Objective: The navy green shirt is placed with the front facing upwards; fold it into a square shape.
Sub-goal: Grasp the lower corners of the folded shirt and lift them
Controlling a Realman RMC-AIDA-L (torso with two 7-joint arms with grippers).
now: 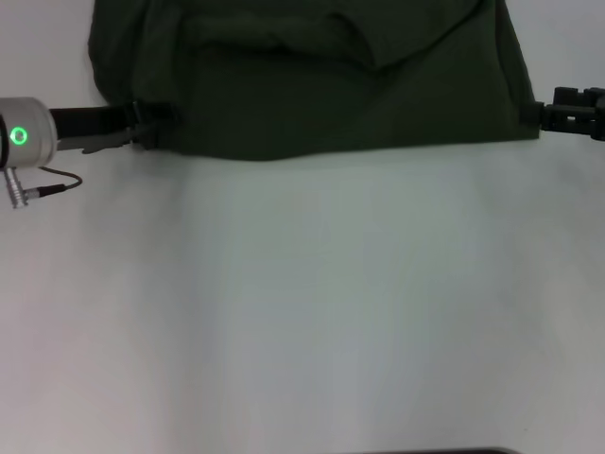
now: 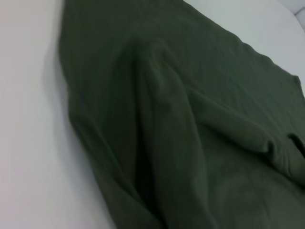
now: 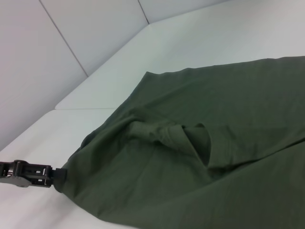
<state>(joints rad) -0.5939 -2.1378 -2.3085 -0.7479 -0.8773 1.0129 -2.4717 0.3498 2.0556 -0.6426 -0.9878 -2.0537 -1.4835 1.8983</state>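
Observation:
The navy green shirt [image 1: 321,85] lies at the far side of the white table, showing only plain green cloth with loose folds; no lettering shows. Its near edge runs straight between my two grippers. My left gripper [image 1: 144,126] is part open at the shirt's near left corner; it also shows far off in the right wrist view [image 3: 56,175], at that corner. My right gripper [image 1: 535,113] is open at the near right corner. The left wrist view shows the shirt [image 2: 181,129] close up, with a long raised fold. The right wrist view shows the shirt [image 3: 200,157] with a pocket-like fold.
The white table [image 1: 302,303] stretches from the shirt's near edge to the front. A grey cable [image 1: 52,187] hangs from the left wrist. White wall panels [image 3: 71,43] stand behind the table in the right wrist view.

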